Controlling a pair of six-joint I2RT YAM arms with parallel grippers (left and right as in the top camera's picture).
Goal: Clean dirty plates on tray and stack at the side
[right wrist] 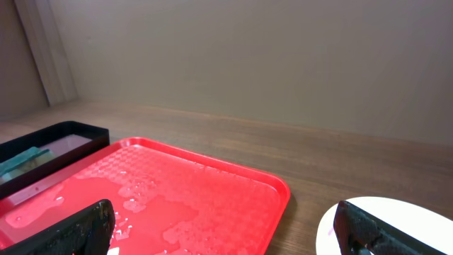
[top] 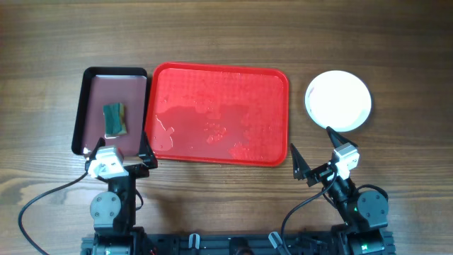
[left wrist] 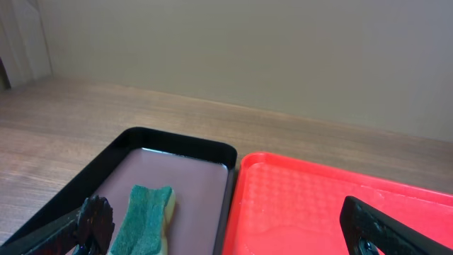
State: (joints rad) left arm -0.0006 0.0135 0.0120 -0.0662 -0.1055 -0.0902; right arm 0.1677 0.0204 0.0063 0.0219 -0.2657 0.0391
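A large bright red rectangular plastic tray (top: pixel 219 113) lies mid-bench holding no plates, only beads and pools of water. Well to its right, on the brown wooden bench (top: pixel 396 57), sits a round white plate (top: pixel 338 100); whether others are stacked beneath cannot be told. A green sponge (top: pixel 115 119) rests in the smaller dark maroon, black-rimmed tray (top: pixel 99 85) on the left. The left hand (top: pixel 118 152) and right hand (top: pixel 315 151) are spread wide, gripping nothing. The task looks finished, or nearly so.
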